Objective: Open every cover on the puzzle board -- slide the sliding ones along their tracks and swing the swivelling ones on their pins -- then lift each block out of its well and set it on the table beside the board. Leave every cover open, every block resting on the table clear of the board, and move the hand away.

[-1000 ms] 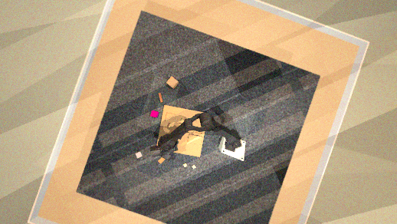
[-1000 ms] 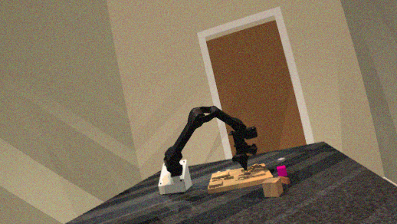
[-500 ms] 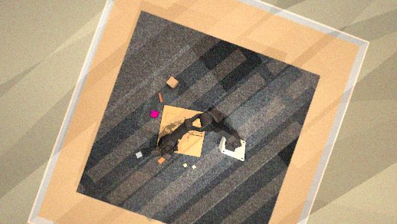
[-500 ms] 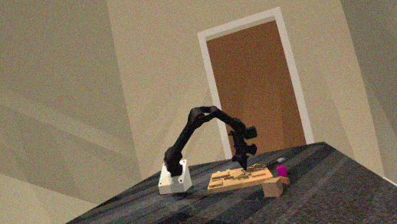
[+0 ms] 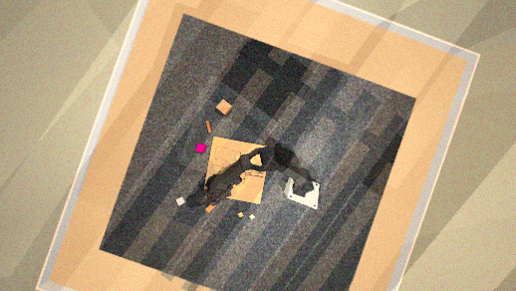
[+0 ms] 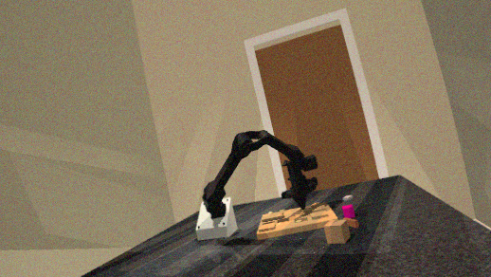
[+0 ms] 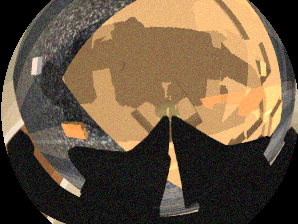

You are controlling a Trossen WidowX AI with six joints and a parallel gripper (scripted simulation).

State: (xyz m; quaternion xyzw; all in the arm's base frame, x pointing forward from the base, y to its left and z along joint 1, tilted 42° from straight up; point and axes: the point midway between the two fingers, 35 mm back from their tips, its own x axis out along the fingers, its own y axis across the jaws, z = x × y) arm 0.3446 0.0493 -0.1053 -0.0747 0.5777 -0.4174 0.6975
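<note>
The tan puzzle board lies in the middle of the dark table, also seen in the side view (image 6: pixel 296 220). My arm reaches from its white base (image 5: pixel 302 193) across the board. My gripper (image 5: pixel 213 185) (image 6: pixel 303 205) is shut with nothing between the fingers, its tips low over the board's surface. In the wrist view the closed fingertips point at the board's covers (image 7: pixel 166 70), in the arm's shadow. A magenta block (image 5: pixel 200 147) (image 6: pixel 348 211) stands on the table just off the board's edge. A pale block (image 5: pixel 180 200) and an orange block (image 5: pixel 210 208) lie off the board near the gripper.
A larger tan block (image 5: pixel 223 107) (image 6: pixel 336 231) and a thin orange piece (image 5: pixel 208 127) lie beyond the board. Two tiny tan pieces (image 5: pixel 246 215) lie by the board's lower edge. The table stands on a wooden floor with a pale rim.
</note>
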